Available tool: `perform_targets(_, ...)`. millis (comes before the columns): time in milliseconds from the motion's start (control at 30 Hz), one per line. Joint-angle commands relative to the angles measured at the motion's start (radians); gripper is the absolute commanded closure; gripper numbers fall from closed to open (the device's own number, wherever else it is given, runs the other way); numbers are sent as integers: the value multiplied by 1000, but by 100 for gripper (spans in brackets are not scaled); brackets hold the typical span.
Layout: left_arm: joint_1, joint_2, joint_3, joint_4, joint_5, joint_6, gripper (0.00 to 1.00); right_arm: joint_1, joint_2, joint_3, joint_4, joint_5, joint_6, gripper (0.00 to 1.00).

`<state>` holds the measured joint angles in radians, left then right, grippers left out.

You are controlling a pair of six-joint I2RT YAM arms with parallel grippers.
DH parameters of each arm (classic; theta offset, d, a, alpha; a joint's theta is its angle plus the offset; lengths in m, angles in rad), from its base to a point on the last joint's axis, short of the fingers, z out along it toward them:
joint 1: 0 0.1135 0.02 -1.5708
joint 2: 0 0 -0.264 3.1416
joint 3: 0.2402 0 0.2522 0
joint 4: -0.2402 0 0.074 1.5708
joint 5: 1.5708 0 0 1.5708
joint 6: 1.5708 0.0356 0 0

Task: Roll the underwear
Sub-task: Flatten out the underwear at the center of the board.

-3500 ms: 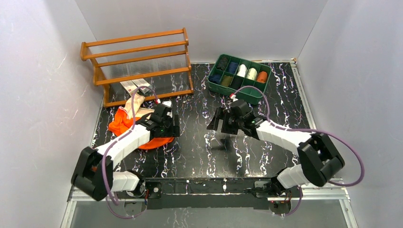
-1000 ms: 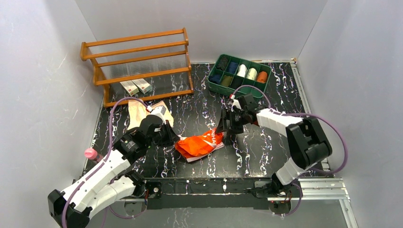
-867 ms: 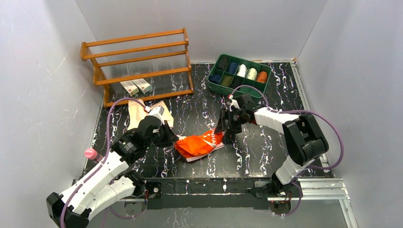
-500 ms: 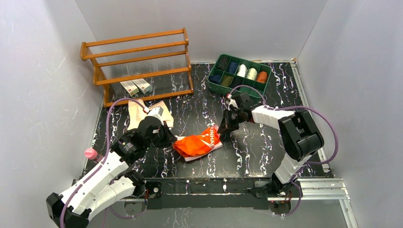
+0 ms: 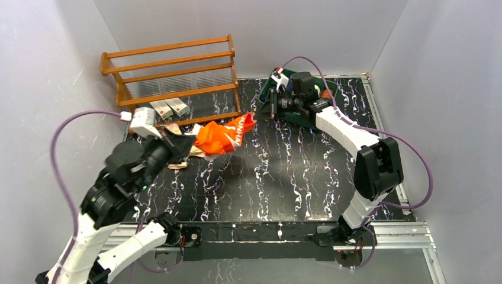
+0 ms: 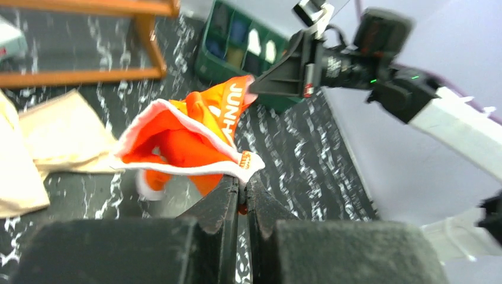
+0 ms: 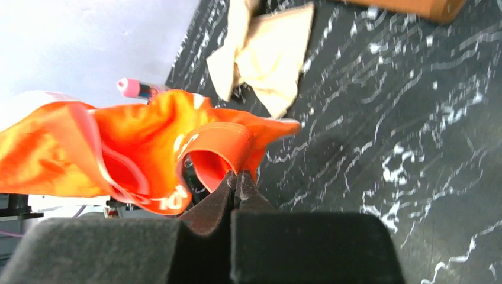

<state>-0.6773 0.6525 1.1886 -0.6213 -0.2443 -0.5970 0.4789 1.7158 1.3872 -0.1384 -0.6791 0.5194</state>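
Orange underwear (image 5: 222, 135), with white trim and white lettering on its band, hangs stretched in the air between my two grippers and clear of the table (image 5: 284, 171). My left gripper (image 6: 243, 184) is pinched shut on the white-trimmed edge nearest it, the fingers pressed together with only cloth between them. My right gripper (image 7: 237, 177) is likewise closed on the opposite end, on the corner of the lettered band; in the left wrist view its fingertips meet at that orange corner. The garment sags and bunches in folds between the two grips, one loose lobe drooping below my left gripper. Tan underwear (image 6: 59, 130) lies crumpled flat on the table, beneath and to the left of my left gripper, apart from the orange piece. A wooden rack (image 5: 171, 77) stands beyond my left gripper, with two small boxes (image 5: 169, 107) on its lowest shelf. A green tray (image 6: 220, 71) of rolled cloths sits just behind and below my right gripper, partly hidden by that arm in the top view. A pink-capped bottle (image 7: 133, 87) shows in the right wrist view, beyond the orange underwear, near the table's left edge.
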Motion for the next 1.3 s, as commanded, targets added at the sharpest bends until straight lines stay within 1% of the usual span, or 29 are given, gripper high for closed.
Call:
perform_targets(0,-3,-23,59,4,117,70,100,1,65,98,38,-6,-10,99)
perform_targets(100,-3,9,13,50,374,45,100,0,128,132,-39,31,-35,99)
perform_targets(167,-3,46,-104,104,533,-19,100,0,155,122,-99,104,-60,99)
perform_targets(233,-4,58,-240,210,647,-99,100,-7,163,91,-134,196,-79,98)
perform_targets(267,-6,35,-320,272,661,-144,100,-14,160,71,-147,241,-91,96)
perform_targets(333,-7,-30,-445,354,630,-210,100,-43,150,39,-171,310,-105,93)
perform_targets(400,-9,-61,-549,459,656,-285,100,-81,134,3,-168,319,-111,88)
perform_targets(467,-19,-45,-625,545,687,-339,100,-116,118,-20,-180,303,-111,82)
perform_targets(500,-34,-25,-647,574,687,-346,99,-128,107,-32,-185,301,-113,76)
perform_targets(533,-56,-2,-661,618,683,-349,90,-135,93,-48,-187,306,-112,66)
perform_targets(600,-114,63,-688,749,684,-362,55,-140,55,-91,-186,325,-112,48)
perform_targets(633,-144,100,-695,811,688,-365,43,-141,29,-118,-188,335,-111,43)
perform_targets(667,-173,139,-690,841,690,-354,34,-142,7,-147,-189,346,-109,37)
perform_targets(700,-197,174,-672,834,689,-326,27,-142,-25,-177,-189,361,-106,33)
perform_targets(733,-210,203,-647,800,686,-291,22,-142,-55,-201,-196,384,-101,31)
perform_targets(833,-218,244,-561,664,637,-185,16,-144,-149,-284,-220,406,-66,29)
perform_targets(867,-218,242,-537,613,598,-152,14,-144,-186,-328,-211,384,-35,29)
perform_targets(933,-218,233,-490,503,502,-90,12,-144,-267,-447,-143,288,59,29)
perform_targets(1000,-217,227,-441,406,411,-24,11,-135,-349,-595,-16,158,192,28)
perform_targets(1033,-217,227,-415,356,353,3,11,-120,-391,-668,49,118,264,28)
perform_targets(1067,-216,229,-391,305,297,19,9,-96,-427,-725,91,118,328,28)
perform_targets(1133,-216,242,-353,219,172,37,5,-13,-486,-796,124,163,422,27)
perform_targets(1200,-213,269,-325,158,85,53,2,114,-521,-827,129,223,495,26)
perform_targets(1267,-204,302,-301,131,36,74,2,198,-540,-833,129,303,547,24)
